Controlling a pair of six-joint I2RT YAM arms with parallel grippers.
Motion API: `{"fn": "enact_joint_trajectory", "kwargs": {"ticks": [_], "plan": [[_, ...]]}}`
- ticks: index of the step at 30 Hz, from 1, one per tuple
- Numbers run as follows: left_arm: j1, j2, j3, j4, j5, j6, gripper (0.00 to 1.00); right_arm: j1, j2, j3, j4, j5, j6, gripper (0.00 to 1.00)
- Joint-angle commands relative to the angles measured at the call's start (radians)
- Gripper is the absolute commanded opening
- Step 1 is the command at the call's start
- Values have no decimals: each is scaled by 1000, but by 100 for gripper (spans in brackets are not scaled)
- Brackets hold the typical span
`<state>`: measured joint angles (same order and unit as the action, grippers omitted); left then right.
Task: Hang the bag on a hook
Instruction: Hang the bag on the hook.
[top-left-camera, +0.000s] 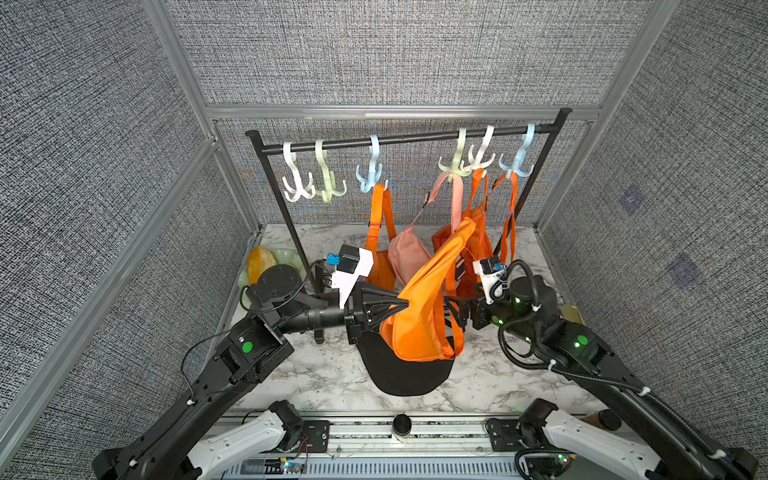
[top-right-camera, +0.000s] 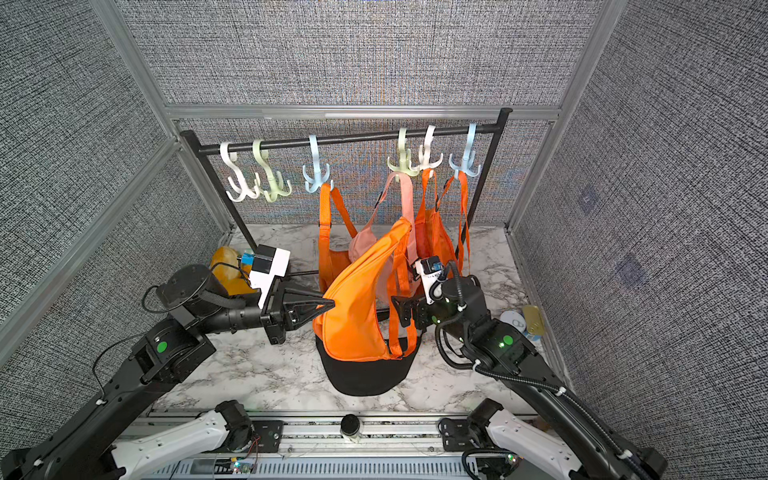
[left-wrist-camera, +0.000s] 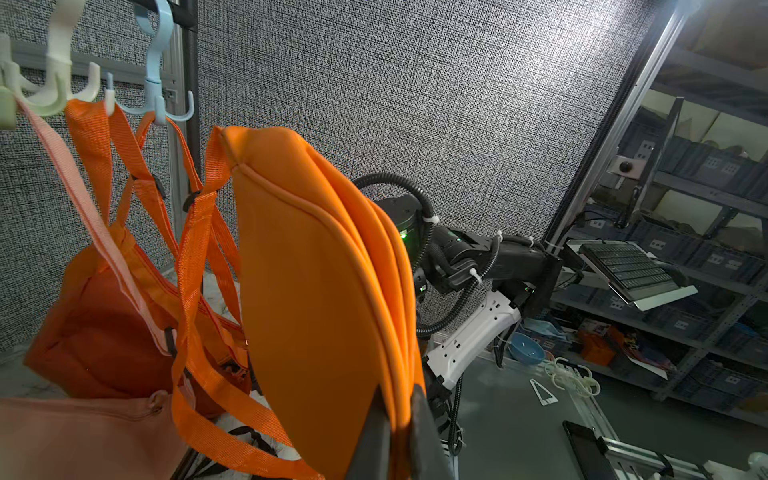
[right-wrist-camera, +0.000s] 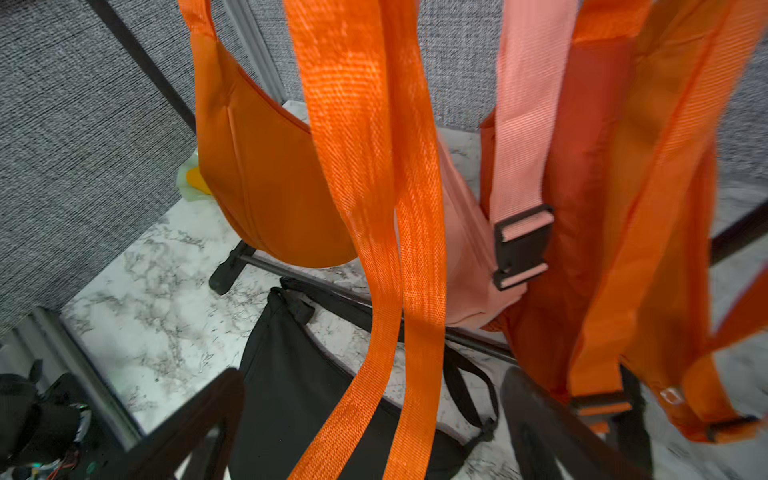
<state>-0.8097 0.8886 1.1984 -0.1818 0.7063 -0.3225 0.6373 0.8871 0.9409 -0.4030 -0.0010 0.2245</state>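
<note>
A bright orange bag (top-left-camera: 424, 299) (top-right-camera: 361, 299) hangs tilted in the air above the table, and my left gripper (top-left-camera: 405, 305) (left-wrist-camera: 401, 399) is shut on its edge. Its orange strap (right-wrist-camera: 374, 249) drops in two bands between the wide-apart fingers of my right gripper (top-left-camera: 455, 311) (right-wrist-camera: 370, 415), which is open and holds nothing. On the black rail (top-left-camera: 407, 139) a white hook (top-left-camera: 297, 183) and a green hook (top-left-camera: 328, 183) at the left end are bare. The other hooks carry bags.
A black bag (top-left-camera: 407, 374) lies on the marble table (top-left-camera: 316, 374) under the held one. A pink bag (top-left-camera: 405, 253) and other orange bags (top-left-camera: 380, 232) hang from the rail behind. The rack's black foot bar (right-wrist-camera: 232, 266) crosses the table. Grey walls close three sides.
</note>
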Motion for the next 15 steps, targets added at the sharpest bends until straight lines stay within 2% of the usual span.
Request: {"fn": "enact_joint_trajectory", "kwargs": {"ticks": [1,8,15], "plan": [[1,-13,3,10,-5,16,0,-19,37,-49,179,-140,7,99],[2,-49,-27,18,-23,5,0,-18,128,-74,353,-155,59,99],[3,-126,-84,66,-70,-47,0,-22,194,-94,438,61,104,99]]}}
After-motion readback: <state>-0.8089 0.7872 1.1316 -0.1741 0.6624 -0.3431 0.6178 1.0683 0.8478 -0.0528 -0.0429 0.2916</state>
